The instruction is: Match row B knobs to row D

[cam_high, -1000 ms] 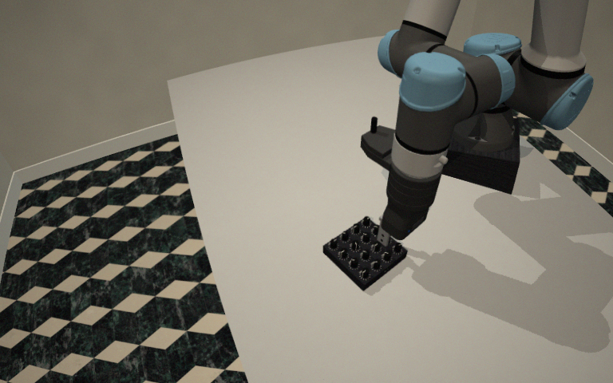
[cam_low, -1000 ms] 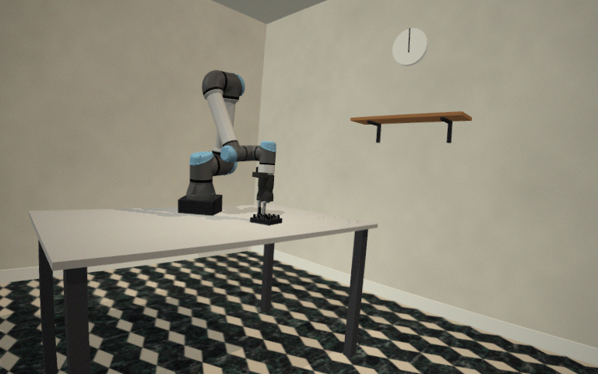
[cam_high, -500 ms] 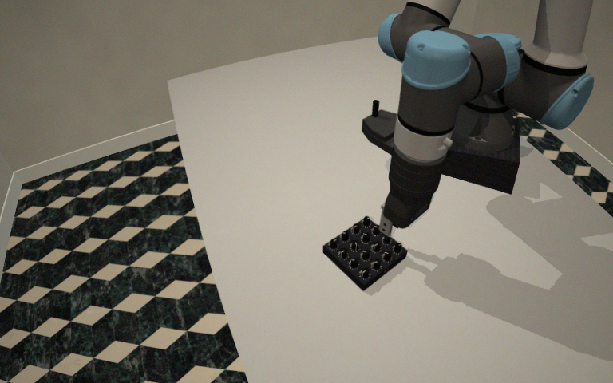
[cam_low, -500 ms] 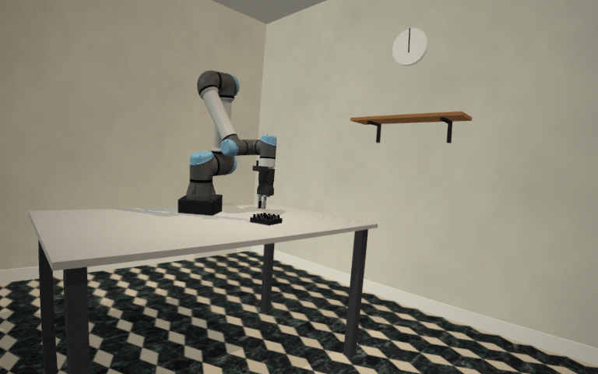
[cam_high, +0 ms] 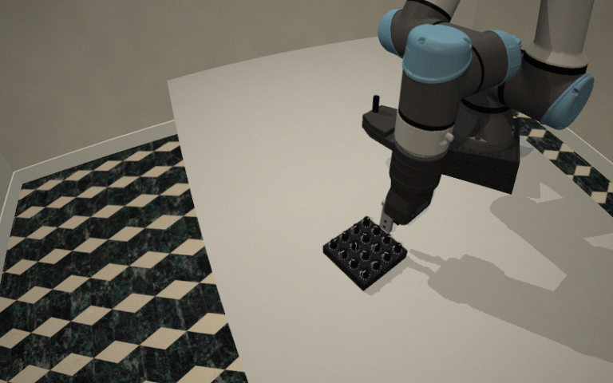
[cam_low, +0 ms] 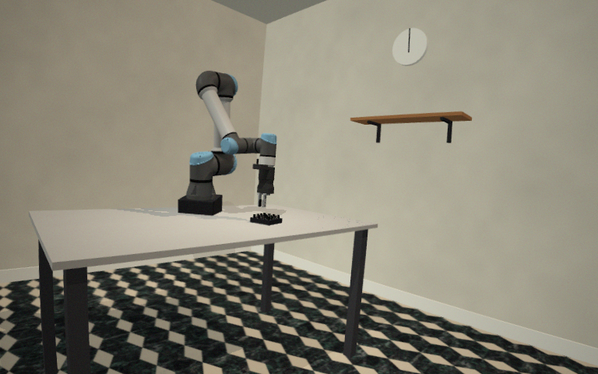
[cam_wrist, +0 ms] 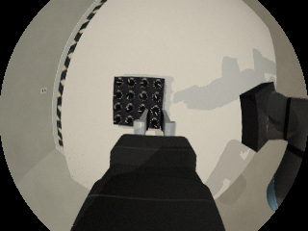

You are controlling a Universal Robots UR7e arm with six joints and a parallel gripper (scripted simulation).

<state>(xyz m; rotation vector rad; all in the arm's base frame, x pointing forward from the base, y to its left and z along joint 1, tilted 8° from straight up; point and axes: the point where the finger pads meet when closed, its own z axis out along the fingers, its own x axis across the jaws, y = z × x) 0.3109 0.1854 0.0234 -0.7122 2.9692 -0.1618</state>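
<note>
Sixteen black knobs stand in four rows of four on the knob box [cam_high: 342, 268] [cam_low: 260, 220] [cam_wrist: 137, 89], which sits on the pale tabletop [cam_high: 270, 270] [cam_low: 154, 234] [cam_wrist: 202, 48], well apart from the black base block [cam_high: 479, 175] [cam_low: 199, 206] carrying my arm. My hand [cam_high: 389, 230] [cam_low: 262, 205] [cam_wrist: 155, 115] points down above one edge of the box, its fingertips above the knobs and apart from them. I have its two grey fingers parted partway, a gap showing between them, and I hold nothing. In the wrist view a column of knobs lies in line with that gap, but below my fingers. White lines and rings of marks show at the knobs; the printed names are too small for me to read, so I cannot tell whether row B matches row D. My arm's shadow [cam_high: 474, 279] [cam_wrist: 207, 96] falls on the tabletop beside the box.
</note>
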